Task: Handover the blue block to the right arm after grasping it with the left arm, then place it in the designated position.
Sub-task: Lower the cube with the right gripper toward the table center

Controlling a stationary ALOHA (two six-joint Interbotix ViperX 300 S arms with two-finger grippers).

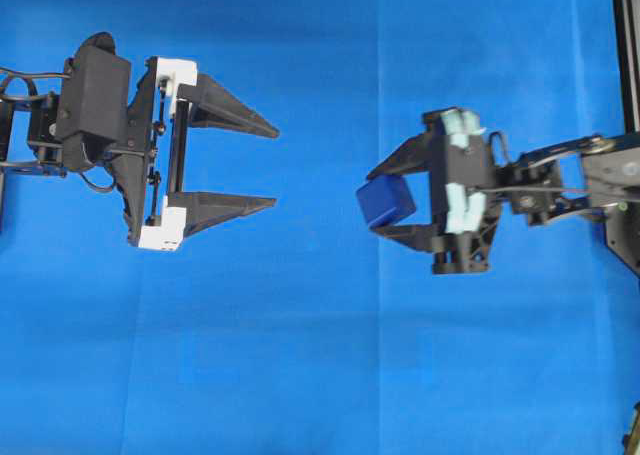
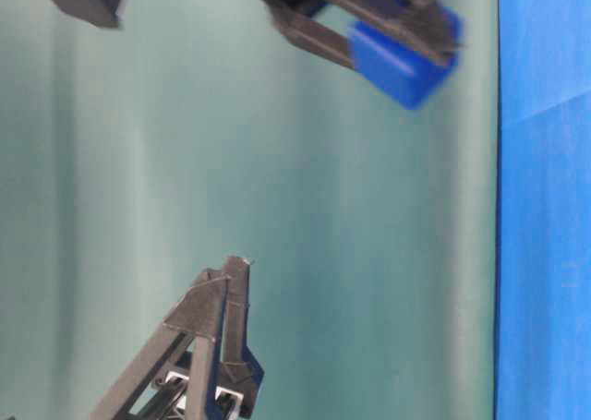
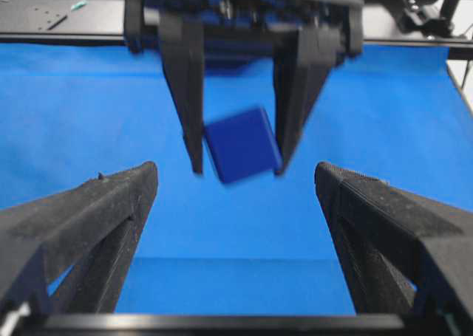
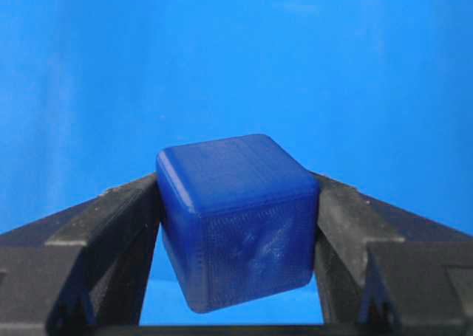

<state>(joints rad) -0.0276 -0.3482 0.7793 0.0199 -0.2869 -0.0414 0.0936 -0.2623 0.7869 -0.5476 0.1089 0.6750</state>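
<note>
Blue block handover was judged complete at inspection; placement remained outstanding. Blue cloth (image 1: 300, 375), the largest item, covered the whole table and carried faint fold creases; no outline or marker for the designated position was visible on it. Left gripper (image 1: 255, 165), with white brackets, stood near the cloth's left edge with jaws spread wide and nothing between them, well apart from the block. Right gripper (image 1: 385, 200), reaching in from the right edge, had its pointed fingers (image 4: 111, 225) closed partway against two opposite faces of the blue block (image 1: 386, 202). The block sat tilted between the fingertips and, in the table-level view, appeared clear of the cloth. Remaining work, by judgement: lower and release.
</note>
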